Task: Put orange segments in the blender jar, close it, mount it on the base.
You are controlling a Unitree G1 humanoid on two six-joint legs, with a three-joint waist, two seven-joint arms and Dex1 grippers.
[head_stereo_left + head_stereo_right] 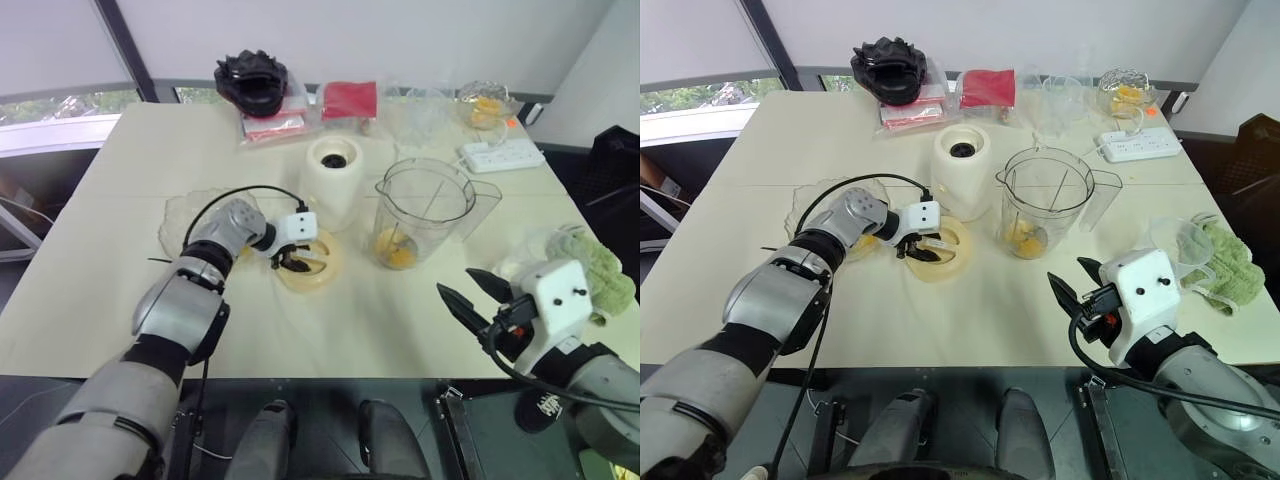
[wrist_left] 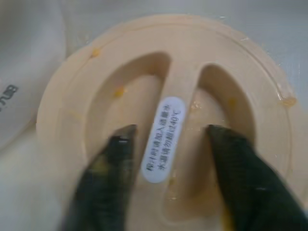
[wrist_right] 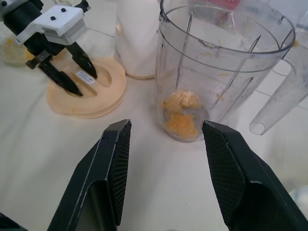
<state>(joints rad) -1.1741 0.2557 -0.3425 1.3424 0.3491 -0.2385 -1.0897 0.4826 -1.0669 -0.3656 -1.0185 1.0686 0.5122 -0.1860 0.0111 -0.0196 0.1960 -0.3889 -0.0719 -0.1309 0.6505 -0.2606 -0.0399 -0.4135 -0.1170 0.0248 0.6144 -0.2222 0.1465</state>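
Two left gripper (image 2: 166,144) fingers straddle the lid's (image 3: 103,96) ridge, seemingly not yet pinching. Right gripper (image 3: 166,144) hangs spread before the blender jar (image 3: 221,62).

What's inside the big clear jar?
Orange segments lie at the bottom of the blender jar, piled over the middle. They cover most of the blade hub, so it can't be made out. The jar's top is open, no lid on.
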